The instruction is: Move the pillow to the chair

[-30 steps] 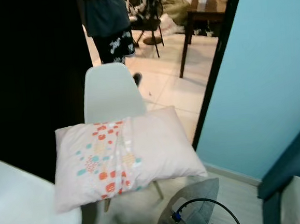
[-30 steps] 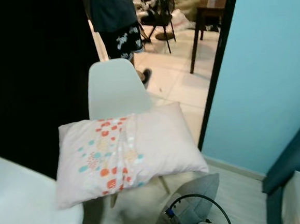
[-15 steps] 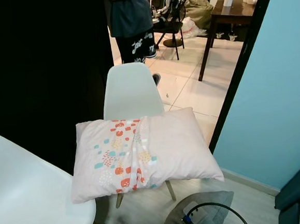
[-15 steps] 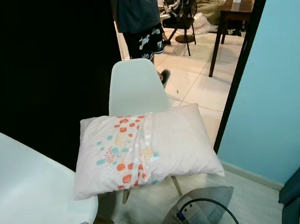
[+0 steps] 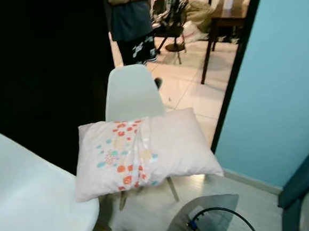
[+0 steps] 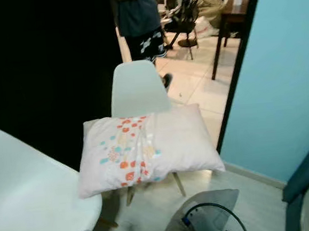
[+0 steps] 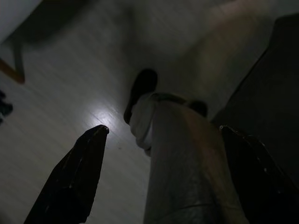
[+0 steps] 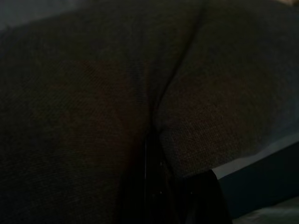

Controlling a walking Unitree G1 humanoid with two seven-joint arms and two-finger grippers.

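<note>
Resting across the white chair (image 5: 130, 94) at frame centre, the pillow (image 5: 144, 151) has not shifted; only the camera swung. Left hand (image 7: 159, 177) hangs wide; right hand's state unclear.

Teal wall (image 5: 280, 84) right; black partition (image 5: 39, 76) left; tiled floor (image 5: 187, 86); dark table (image 5: 225, 21) beyond.

The camera moves a little; the pillow (image 5: 145, 152) now sits a bit higher in the frame.
</note>
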